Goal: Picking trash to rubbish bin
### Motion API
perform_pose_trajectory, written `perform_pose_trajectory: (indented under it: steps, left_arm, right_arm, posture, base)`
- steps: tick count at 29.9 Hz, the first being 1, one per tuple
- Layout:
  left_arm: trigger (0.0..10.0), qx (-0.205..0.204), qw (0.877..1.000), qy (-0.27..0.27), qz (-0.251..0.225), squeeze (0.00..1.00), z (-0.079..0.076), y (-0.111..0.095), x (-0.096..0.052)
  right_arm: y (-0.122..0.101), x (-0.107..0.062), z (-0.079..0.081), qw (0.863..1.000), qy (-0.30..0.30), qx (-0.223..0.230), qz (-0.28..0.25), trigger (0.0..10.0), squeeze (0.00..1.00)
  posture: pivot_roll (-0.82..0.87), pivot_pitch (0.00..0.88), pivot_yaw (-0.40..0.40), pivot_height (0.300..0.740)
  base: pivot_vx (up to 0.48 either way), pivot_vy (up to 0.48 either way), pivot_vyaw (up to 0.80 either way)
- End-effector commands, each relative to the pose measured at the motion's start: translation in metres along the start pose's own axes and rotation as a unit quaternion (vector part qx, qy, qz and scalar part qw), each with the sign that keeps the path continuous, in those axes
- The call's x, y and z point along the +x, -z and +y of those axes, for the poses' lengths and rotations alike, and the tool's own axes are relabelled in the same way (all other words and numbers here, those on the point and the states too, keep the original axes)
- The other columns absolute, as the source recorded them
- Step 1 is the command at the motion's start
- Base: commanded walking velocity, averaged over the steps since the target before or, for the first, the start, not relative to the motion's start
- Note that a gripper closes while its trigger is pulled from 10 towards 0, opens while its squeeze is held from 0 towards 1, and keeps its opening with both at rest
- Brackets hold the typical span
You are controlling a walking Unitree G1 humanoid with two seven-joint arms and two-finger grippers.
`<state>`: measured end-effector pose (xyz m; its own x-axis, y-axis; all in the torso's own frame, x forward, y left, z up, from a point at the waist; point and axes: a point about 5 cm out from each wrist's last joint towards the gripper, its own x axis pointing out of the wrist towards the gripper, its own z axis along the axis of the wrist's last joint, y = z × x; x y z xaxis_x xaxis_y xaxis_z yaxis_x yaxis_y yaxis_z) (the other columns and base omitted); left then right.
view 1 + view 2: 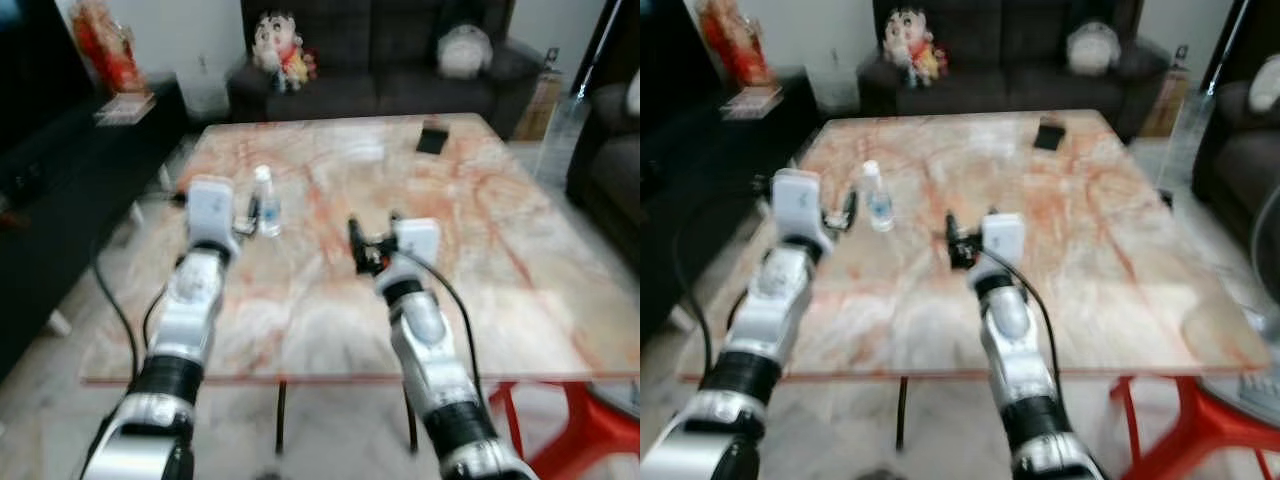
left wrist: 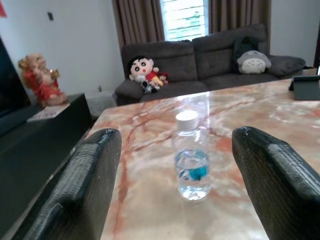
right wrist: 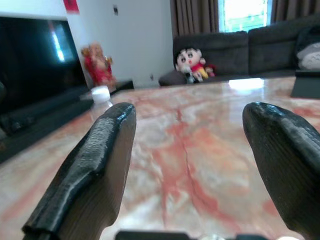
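Reaching over the near edge of the marble table (image 1: 520,300), 2 silver arms. Hovering just beside the small clear bottle (image 1: 265,200), left tool (image 1: 243,218), fingers (image 2: 85,185) spread wide. Standing upright left of centre, that white-capped bottle. Hanging further right, right tool (image 1: 356,243), also gaping wide.

Both arms extended forward; left gripper (image 2: 175,180) and right gripper (image 3: 187,175) spread wide.

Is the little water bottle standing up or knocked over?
Standing up. The bottle sits on its base on the table, white cap on top.
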<state>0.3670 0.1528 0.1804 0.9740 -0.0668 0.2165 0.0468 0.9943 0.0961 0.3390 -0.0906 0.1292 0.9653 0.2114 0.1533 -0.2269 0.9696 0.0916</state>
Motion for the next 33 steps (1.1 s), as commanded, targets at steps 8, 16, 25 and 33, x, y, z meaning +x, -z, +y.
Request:
perform_pose_trajectory:
  steps: [8, 16, 25, 33]
  left_arm:
    - [10.0, -0.012, 1.000, -0.014, -0.024, 0.00, 0.008, -0.012, 0.002]
    - [10.0, -0.010, 0.998, -0.028, -0.047, 0.00, 0.011, -0.019, 0.003]
    - [10.0, -0.003, 0.998, -0.029, -0.053, 0.00, 0.010, -0.022, 0.003]
    - [10.0, 0.001, 0.998, -0.031, -0.059, 0.00, 0.010, -0.025, 0.004]
  right_arm:
    - [-0.007, 0.004, 0.005, 1.000, -0.007, 0.000, -0.010, 10.0, 0.00]
    - [-0.011, 0.006, 0.005, 1.000, -0.009, -0.002, -0.012, 10.0, 0.00]
    - [-0.013, 0.007, 0.005, 1.000, -0.014, -0.014, -0.014, 10.0, 0.00]
    - [-0.014, 0.009, 0.004, 1.000, -0.012, -0.011, -0.012, 10.0, 0.00]
  posture:
    - [0.08, 0.031, 0.045, 0.740]
    - [0.08, 0.049, 0.039, 0.740]
    - [0.08, 0.055, 0.035, 0.740]
    - [0.08, 0.051, 0.033, 0.740]
  base:
    - [0.000, 0.000, 0.00]
    - [0.000, 0.000, 0.00]
    - [0.250, 0.000, 0.00]
    - [0.291, 0.000, 0.00]
